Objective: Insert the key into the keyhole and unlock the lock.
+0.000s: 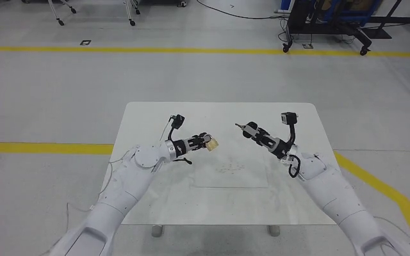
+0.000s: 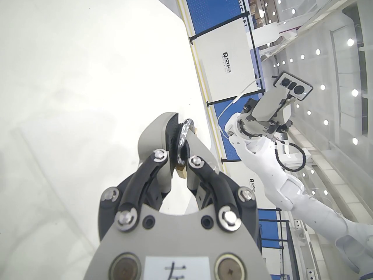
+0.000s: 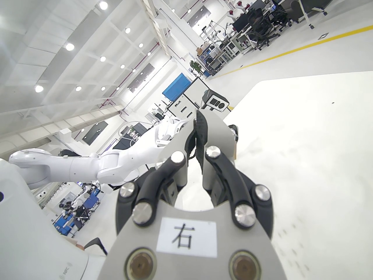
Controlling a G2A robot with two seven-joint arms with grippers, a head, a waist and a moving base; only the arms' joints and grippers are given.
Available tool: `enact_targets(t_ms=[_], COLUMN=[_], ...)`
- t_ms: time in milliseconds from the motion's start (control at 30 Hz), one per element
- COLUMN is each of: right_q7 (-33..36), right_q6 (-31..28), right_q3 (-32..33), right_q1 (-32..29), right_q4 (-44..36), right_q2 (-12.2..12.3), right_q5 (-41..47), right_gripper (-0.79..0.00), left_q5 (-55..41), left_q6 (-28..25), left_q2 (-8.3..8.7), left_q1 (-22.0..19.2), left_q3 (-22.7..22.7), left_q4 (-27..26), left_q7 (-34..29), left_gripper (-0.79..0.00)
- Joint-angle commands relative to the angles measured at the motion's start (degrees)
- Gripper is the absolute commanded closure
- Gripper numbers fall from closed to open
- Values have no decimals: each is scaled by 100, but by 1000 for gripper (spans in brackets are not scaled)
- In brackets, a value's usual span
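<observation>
We count one lock, one key, two grippers and one table.

Left side: the left gripper point(image 1: 206, 140) is clamped tight on the lock point(image 1: 212, 144), a brass padlock. It is held off the table, left of the table's middle. In the left wrist view the silver shackle point(image 2: 184, 135) sits pinched between the two fingers, and a corner of the brass body shows below them.

Right side: the right gripper point(image 1: 246, 130) has its fingers pressed together on the key point(image 1: 237, 125). The key is a thin metal piece sticking out of the tip and pointing left toward the lock. In the right wrist view the black pads point(image 3: 200, 129) meet with no gap, and we cannot make out the key itself there. Key and lock are near each other but apart, with a clear gap between them, so the key is not in the keyhole. The key sits slightly farther back than the lock.

Surface: one white table point(image 1: 154, 115) with rounded corners. A faint rectangular outline point(image 1: 230, 187) lies on its near middle, with a few small marks inside it.

Room: a pale grey floor with two yellow lines, one far point(image 1: 192, 50) and one running behind the table at its level. Wheeled legs point(image 1: 61, 16) stand at the far left, and one dark wheeled trolley point(image 1: 327, 25) stands at the far right.
</observation>
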Motion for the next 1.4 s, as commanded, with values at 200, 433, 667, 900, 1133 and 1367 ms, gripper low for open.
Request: enact_targets(t_ms=[200, 433, 667, 900, 1133, 1367], right_q7=[-117, -568, -898, -1088, -990, -829], right_q6=[194, 277, 209, 206, 694, 1034], right_q3=[-77, -612, -909, -895, -632, -333], right_q1=[-71, 65, 321, 334, 103, -90], right_q4=[-253, -163, 249, 425, 83, -310], right_q2=[-74, -421, -705, -814, -749, -635], right_q5=[263, 689, 335, -156, -486, -640], right_gripper=[0, 0, 0, 0, 0, 0], left_q5=[-3320, -4927, -4992, -5177, -5278, -5343], left_q6=[394, 1133, 1406, 1468, 1469, 1413], left_q2=[-78, -367, -565, -735, -925, -1046], left_q1=[583, 271, -251, -535, -692, -773], left_q3=[-658, -503, -270, -212, -109, -74], left_q4=[411, 1262, 1931, 2350, 2666, 2909], left_q7=[-938, -1907, -2194, -2173, -2155, -2156], left_gripper=[0, 0, 0, 0, 0, 0])
